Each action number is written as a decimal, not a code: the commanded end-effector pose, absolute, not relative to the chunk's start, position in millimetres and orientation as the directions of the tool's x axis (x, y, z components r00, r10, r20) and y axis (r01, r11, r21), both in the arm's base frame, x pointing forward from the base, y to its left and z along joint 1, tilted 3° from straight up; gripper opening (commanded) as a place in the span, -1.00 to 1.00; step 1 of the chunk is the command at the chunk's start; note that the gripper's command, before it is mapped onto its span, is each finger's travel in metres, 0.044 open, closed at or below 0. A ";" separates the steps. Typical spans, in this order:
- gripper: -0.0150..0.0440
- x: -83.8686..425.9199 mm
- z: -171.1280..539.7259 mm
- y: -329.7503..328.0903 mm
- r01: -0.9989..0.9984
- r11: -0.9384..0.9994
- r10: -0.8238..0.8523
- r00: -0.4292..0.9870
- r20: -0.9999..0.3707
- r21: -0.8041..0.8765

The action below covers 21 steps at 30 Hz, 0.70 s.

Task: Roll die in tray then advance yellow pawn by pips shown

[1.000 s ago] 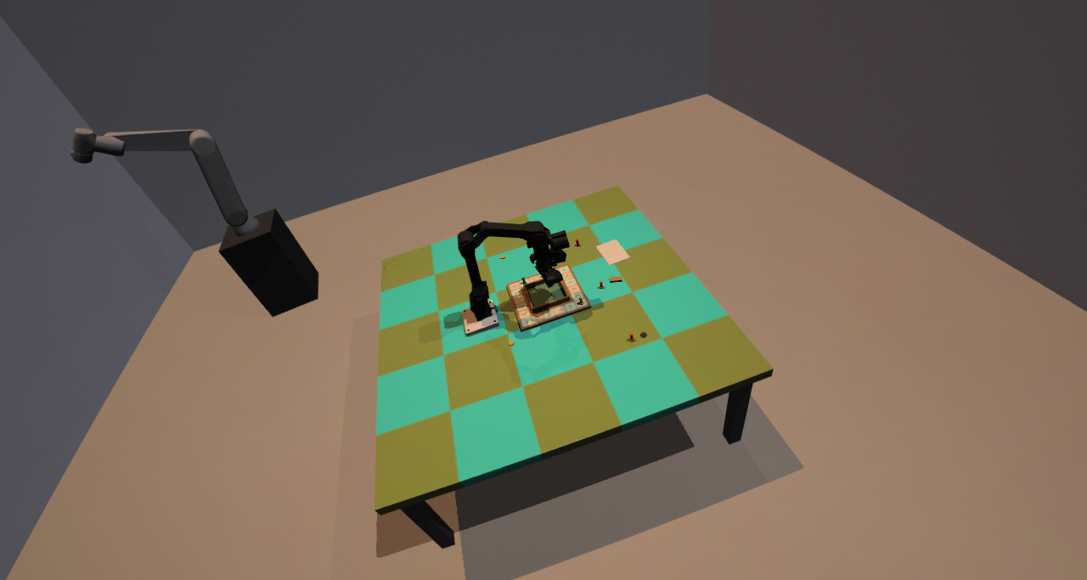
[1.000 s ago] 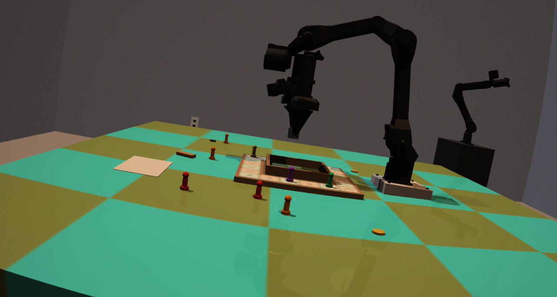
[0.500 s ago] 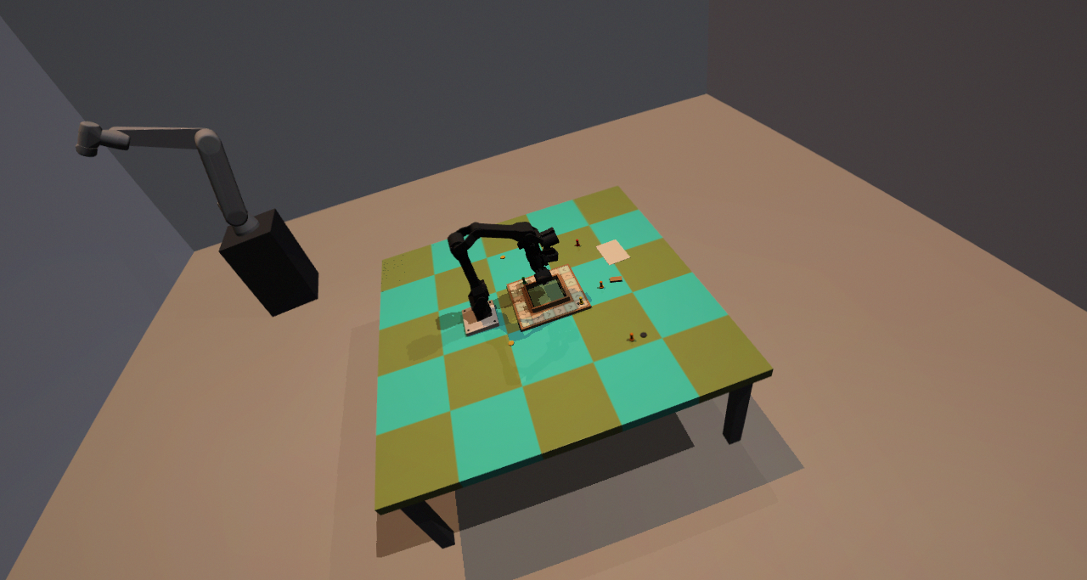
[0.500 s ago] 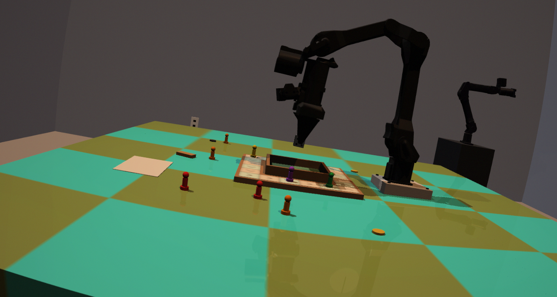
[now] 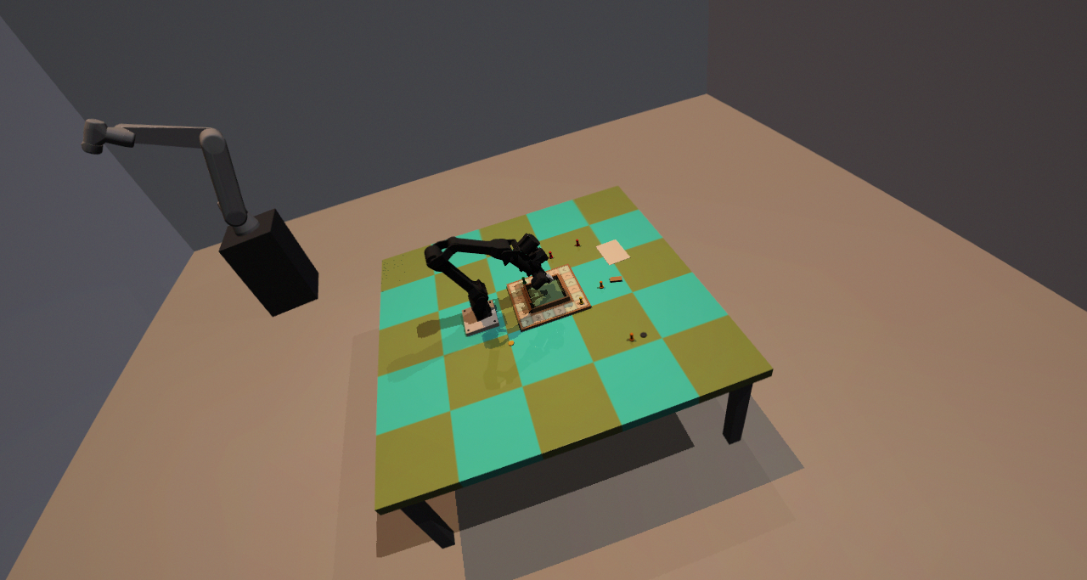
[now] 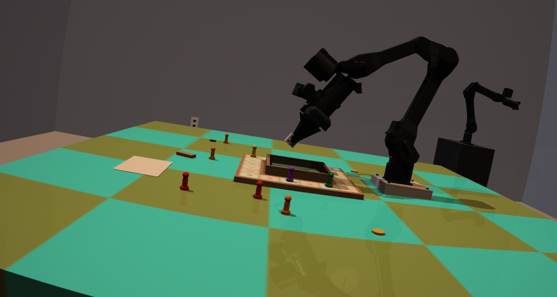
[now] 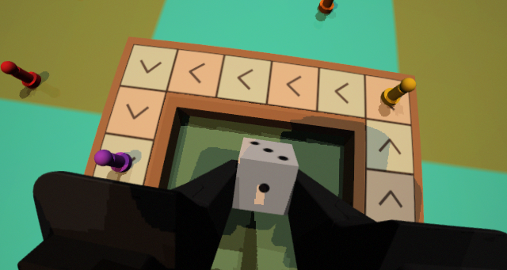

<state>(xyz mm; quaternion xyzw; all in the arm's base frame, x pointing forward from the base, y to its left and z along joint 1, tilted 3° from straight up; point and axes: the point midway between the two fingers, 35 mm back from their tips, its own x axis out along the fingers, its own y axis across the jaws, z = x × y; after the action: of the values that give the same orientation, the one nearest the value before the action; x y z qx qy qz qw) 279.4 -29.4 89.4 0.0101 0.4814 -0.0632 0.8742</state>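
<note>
Die Clamped Above Tray

The gripper [image 5: 538,281] [image 6: 290,140] [image 7: 263,173] is closed on the die [image 6: 289,140] [image 7: 267,176], with one finger against each of two opposite sides. In the wrist view, one die face shows three pips and another shows a single pip. The end effector is tilted and raised; the die is apart from the tray below.

The tray [image 5: 566,301] [image 6: 297,173] [image 7: 261,113], with a green floor and raised brown walls, lies beneath the fingertips. The game board [image 5: 554,323] [image 6: 303,188] [image 7: 277,58] surrounds it with arrow-marked squares.

In the wrist view, relative to the fingertips:

- Yellow pawn [image 5: 581,301] [image 6: 253,151] [image 7: 398,91]: upright on a corner square, beyond and to the image right, apart from the gripper.
- Purple pawn [image 6: 290,174] [image 7: 115,161]: upright on a square to the image left.
- Red pawn [image 6: 185,181] [image 7: 21,75]: farther to the image left, off the board.
</note>
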 end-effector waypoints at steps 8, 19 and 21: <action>-0.49 279.0 89.3 -29.4 0.123 0.991 -0.126 0.738 -0.663 -0.050; -0.49 249.7 117.5 -25.0 0.123 0.991 -0.125 0.737 -0.664 -0.050; -0.49 249.5 116.9 -25.0 0.123 0.991 -0.125 0.737 -0.664 -0.050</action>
<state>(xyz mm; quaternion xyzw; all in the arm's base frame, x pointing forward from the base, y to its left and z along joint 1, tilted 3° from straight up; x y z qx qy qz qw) 252.0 -24.6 117.0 -0.0025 0.3555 -0.0639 0.9325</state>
